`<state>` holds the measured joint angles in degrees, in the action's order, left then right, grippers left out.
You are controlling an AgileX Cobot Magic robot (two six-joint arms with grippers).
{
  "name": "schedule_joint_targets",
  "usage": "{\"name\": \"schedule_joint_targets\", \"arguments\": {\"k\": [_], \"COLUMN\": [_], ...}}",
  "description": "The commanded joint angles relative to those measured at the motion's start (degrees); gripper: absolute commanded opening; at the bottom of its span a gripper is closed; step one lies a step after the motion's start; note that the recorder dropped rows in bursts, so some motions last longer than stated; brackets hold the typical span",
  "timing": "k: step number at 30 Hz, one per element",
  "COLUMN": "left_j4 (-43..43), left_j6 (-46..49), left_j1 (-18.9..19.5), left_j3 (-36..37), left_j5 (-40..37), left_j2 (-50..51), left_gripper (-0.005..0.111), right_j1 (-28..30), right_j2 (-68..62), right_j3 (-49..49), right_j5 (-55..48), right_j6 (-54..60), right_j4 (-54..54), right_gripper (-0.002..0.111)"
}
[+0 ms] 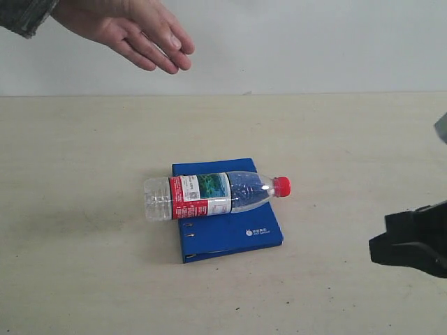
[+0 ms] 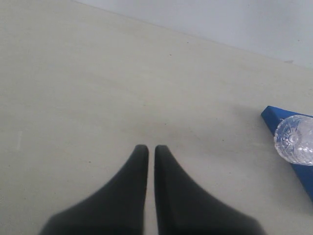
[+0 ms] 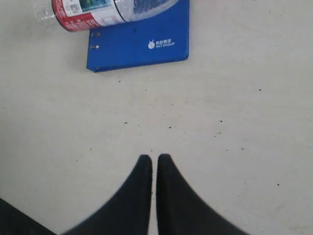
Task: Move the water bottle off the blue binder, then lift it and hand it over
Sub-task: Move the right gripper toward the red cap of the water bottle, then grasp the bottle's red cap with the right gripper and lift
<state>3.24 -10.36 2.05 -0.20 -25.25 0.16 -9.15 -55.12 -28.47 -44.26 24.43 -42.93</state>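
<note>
The water bottle [image 1: 213,195] lies on its side across the blue binder [image 1: 237,234], red cap pointing right, clear base overhanging the binder's left edge. The left wrist view shows the bottle's base [image 2: 295,139] and a binder corner [image 2: 274,117] far off to one side of my left gripper [image 2: 147,149], which is shut and empty over bare table. In the right wrist view the bottle [image 3: 93,11] and binder [image 3: 139,46] lie well ahead of my right gripper [image 3: 154,159], also shut and empty. In the exterior view the right gripper [image 1: 405,244] shows as a dark mass at the right edge; the left gripper is out of that view.
A person's open hand [image 1: 140,31] hovers palm toward the exterior camera above the table's far left. The pale table [image 1: 84,244] spreads around the binder. A white wall runs along the table's back edge.
</note>
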Motion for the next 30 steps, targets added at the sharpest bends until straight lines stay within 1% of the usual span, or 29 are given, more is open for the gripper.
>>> {"name": "schedule_joint_targets", "arguments": {"k": [1,3,4,6,7,8,9,10,11,13,15,18,22,27,30], "left_j4": [0.02,0.02,0.02,0.02,0.02,0.02,0.02,0.02,0.02,0.02,0.02,0.02,0.02,0.02,0.02], "left_j6": [-0.49,-0.49,-0.49,-0.49,-0.49,-0.49,-0.49,-0.49,-0.49,-0.49,-0.49,-0.49,-0.49,-0.49,-0.49], "left_j1": [0.12,0.12,0.12,0.12,0.12,0.12,0.12,0.12,0.12,0.12,0.12,0.12,0.12,0.12,0.12], "left_j3": [0.2,0.2,0.2,0.2,0.2,0.2,0.2,0.2,0.2,0.2,0.2,0.2,0.2,0.2,0.2], "left_j5": [0.33,0.33,0.33,0.33,0.33,0.33,0.33,0.33,0.33,0.33,0.43,0.43,0.43,0.31,0.31], "left_j2": [-0.16,-0.16,-0.16,-0.16,-0.16,-0.16,-0.16,-0.16,-0.16,-0.16,-0.16,-0.16,-0.16,-0.16,-0.16], "left_gripper": [0.004,0.004,0.004,0.004,0.004,0.004,0.004,0.004,0.004,0.004,0.004,0.004,0.004,0.004,0.004], "right_j1": [-0.21,-0.21,-0.21,-0.21,-0.21,-0.21,-0.21,-0.21,-0.21,-0.21,-0.21,-0.21,-1.62,-4.21,-4.71], "right_j2": [-7.61,-11.02,-12.48,-14.51,-15.24,-15.68,-15.99,-16.36,-16.62,-17.15,-18.35,-21.28,-27.66,-36.65,-40.3], "right_j3": [-2.48,-4.12,-5.09,-7.11,-8.29,-9.27,-9.93,-10.58,-11.09,-11.93,-13.02,-15.15,-17.89,-20.46,-21.74], "right_j5": [-4.02,-7.69,-9.25,-10.31,-9.8,-8.05,-5.83,-1.85,2.51,9.68,14.25,13.53,12.02,12.05,12.35], "right_j6": [15.37,24.39,30.96,43.29,49.25,54.46,58.29,60.36,62.0,66.08,71.72,80.69,82.95,89.43,94.66], "right_j4": [-1.48,-3.14,-4.34,-6.28,-7.07,-8.22,-10.52,-12.57,-14.29,-16.85,-17.42,-18.48,-20.18,-19.82,-19.82], "right_gripper": [0.005,0.013,0.02,0.035,0.044,0.054,0.06,0.066,0.069,0.07,0.07,0.07,0.07,0.07,0.07]}}
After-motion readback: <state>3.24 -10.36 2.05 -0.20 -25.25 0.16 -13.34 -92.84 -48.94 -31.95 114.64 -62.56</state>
